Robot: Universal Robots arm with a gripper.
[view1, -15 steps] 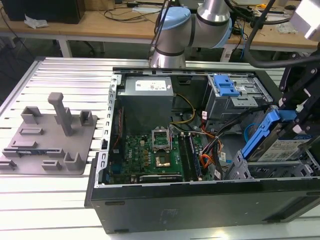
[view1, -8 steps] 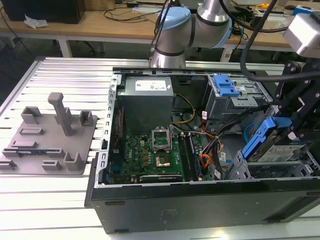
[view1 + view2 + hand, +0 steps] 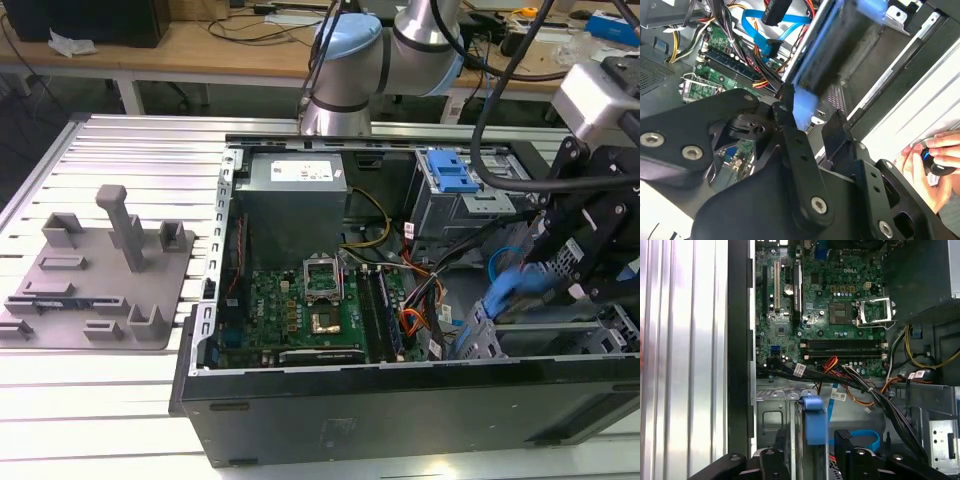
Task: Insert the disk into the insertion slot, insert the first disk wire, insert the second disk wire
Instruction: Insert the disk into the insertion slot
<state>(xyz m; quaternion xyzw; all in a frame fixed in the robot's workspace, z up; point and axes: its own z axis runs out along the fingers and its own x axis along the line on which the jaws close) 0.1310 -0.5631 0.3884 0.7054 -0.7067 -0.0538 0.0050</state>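
I'm on the first step. The gripper [image 3: 813,449] is part open around the disk [image 3: 812,422], which is edge-on inside the case [image 3: 300,410], at the case's end on the exterior view's right, just over the slot [image 3: 482,338]. In the first wrist view the blue carrier stands between the fingers above the cage. I judge it not yet seated, and I cannot tell whether it touches the rails. Neither wire step looks done.

Seating the disk calls, I think, for keeping the carrier square to the bay and clear of the cables [image 3: 850,382] lying in the case beside the cage.

The case lies open on a slotted aluminium table [image 3: 100,400]. A grey fixture [image 3: 100,270] sits beside the case, at the exterior view's left. Wooden benches [image 3: 200,45] stand beyond the case. In the second wrist view a person's hand [image 3: 932,165] holds something small just outside the case wall.
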